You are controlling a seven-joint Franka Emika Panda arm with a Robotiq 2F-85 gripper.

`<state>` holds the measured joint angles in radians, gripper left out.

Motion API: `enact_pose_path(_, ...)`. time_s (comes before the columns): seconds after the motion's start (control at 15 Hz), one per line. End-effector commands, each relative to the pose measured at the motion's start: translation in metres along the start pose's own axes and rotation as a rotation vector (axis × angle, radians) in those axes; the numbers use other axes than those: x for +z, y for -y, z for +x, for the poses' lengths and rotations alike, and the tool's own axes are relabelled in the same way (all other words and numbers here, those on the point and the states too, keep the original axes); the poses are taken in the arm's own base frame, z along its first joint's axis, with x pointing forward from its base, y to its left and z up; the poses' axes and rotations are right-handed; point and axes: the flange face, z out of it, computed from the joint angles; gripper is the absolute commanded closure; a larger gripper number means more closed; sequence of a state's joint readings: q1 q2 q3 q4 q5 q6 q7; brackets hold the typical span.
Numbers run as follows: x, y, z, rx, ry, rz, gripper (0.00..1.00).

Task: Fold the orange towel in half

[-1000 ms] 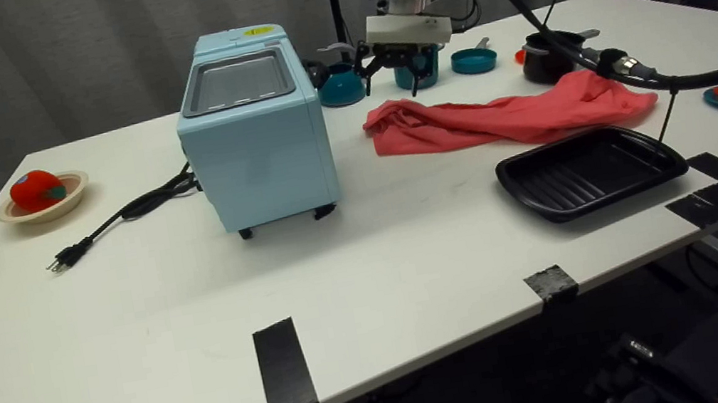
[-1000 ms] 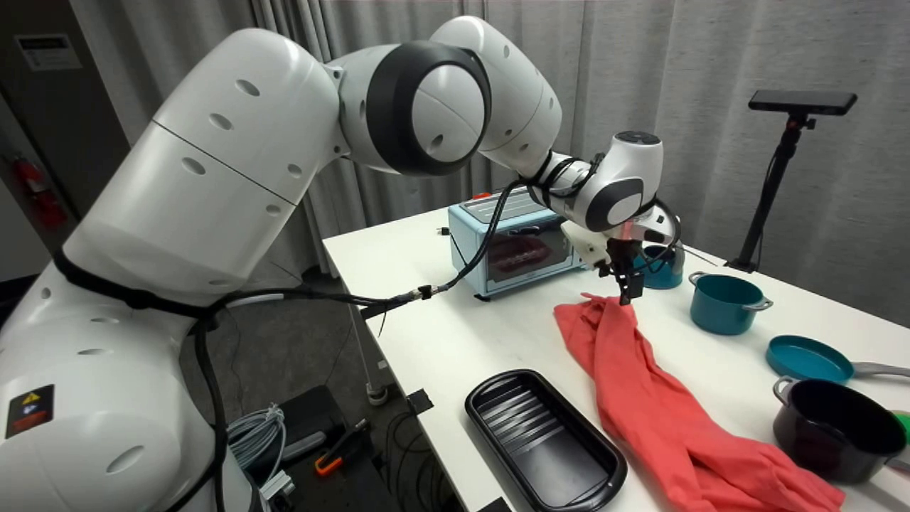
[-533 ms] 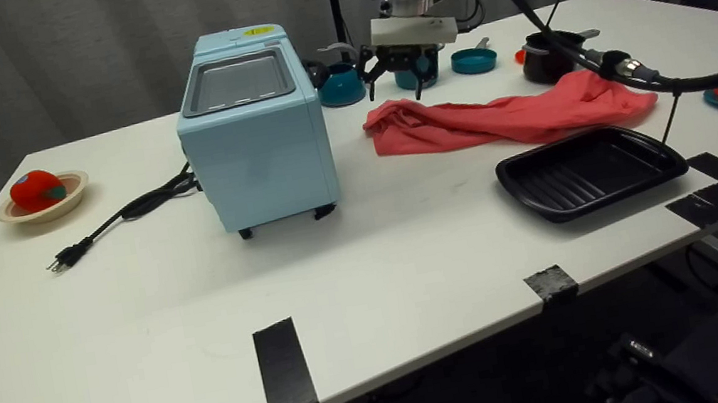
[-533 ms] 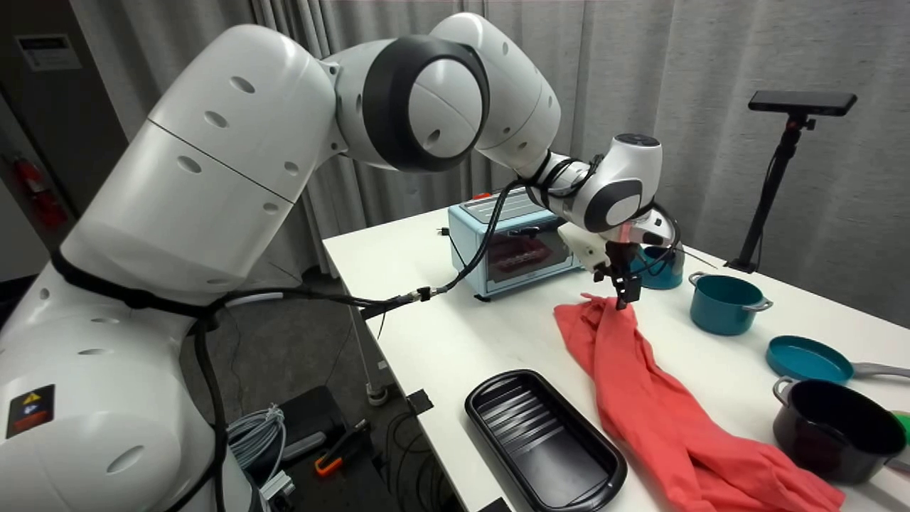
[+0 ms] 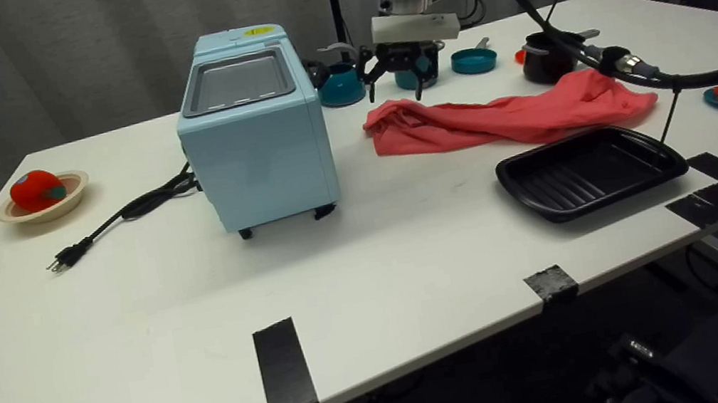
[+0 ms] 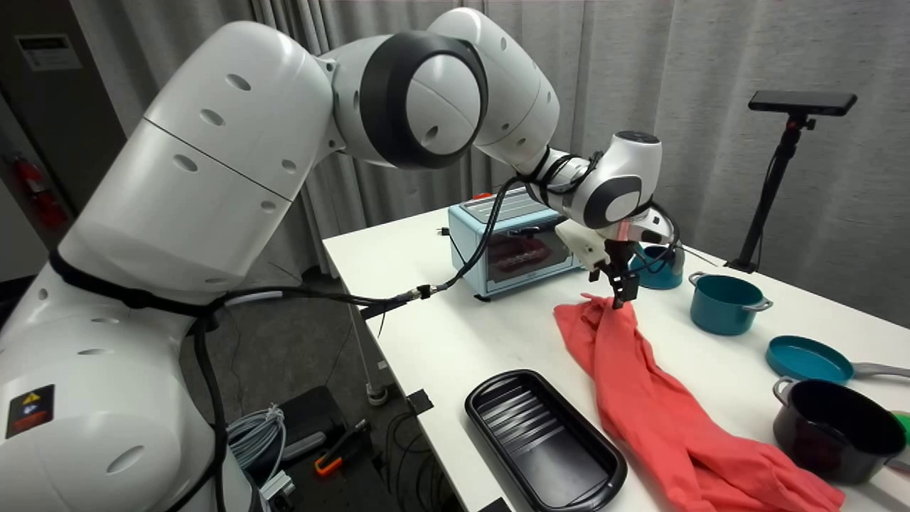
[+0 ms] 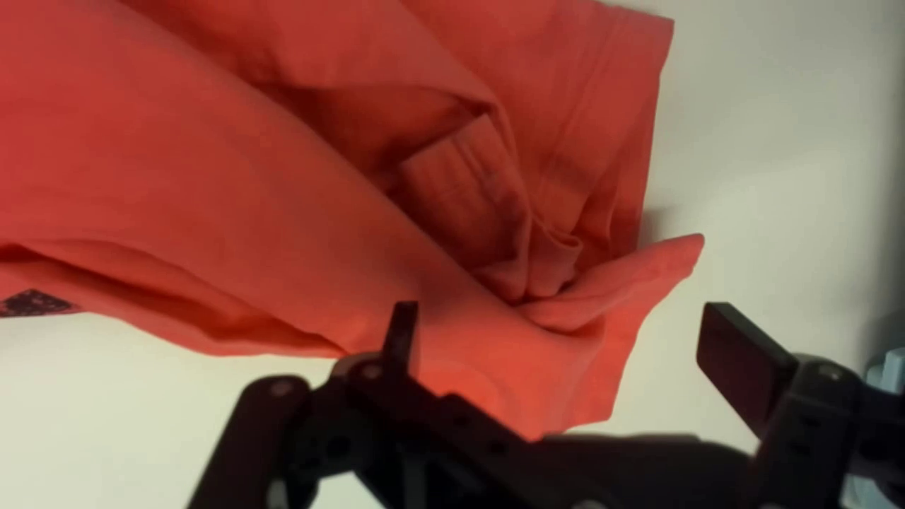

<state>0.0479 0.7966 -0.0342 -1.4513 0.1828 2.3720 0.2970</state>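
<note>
- Gripper (image 7: 573,346), wrist view: fingers (image 7: 744,367) spread wide, one overlapping the cloth in the picture, the other over the white table (image 7: 763,141). Neither touches the surface.
- Wrist view, item under task: the orange towel (image 7: 269,184) lies rumpled in loose folds, its end showing between the fingers. One hemmed edge and one pointed corner face the picture's right side.
- In an exterior view: the gripper hangs with fingers apart and pointing down, at the towel end nearest the light blue oven (image 5: 259,160). A black baking pan (image 5: 585,173) sits just beside the towel. A power cord (image 5: 158,199) lies next to the oven; a red tomato (image 5: 35,189) rests in a shallow bowl (image 5: 44,217).
- In an exterior view: the robot arm (image 6: 213,178) reaches across to the towel, which forms a long, creased strip on the table. Along its far side stand a teal pot (image 6: 726,306), a teal frying pan (image 6: 807,359) and a dark pot (image 6: 839,434).
</note>
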Motion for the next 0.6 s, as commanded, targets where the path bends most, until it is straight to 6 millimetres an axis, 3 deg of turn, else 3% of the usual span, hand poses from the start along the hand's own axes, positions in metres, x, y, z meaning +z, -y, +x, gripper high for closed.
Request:
enact_pose_path(0.0,-0.0003,0.0004,0.0002,0.0,0.001,0.0,0.0)
enact_pose_path(0.53,0.009,0.0005,0.0001,-0.013,0.003,-0.014,0.0)
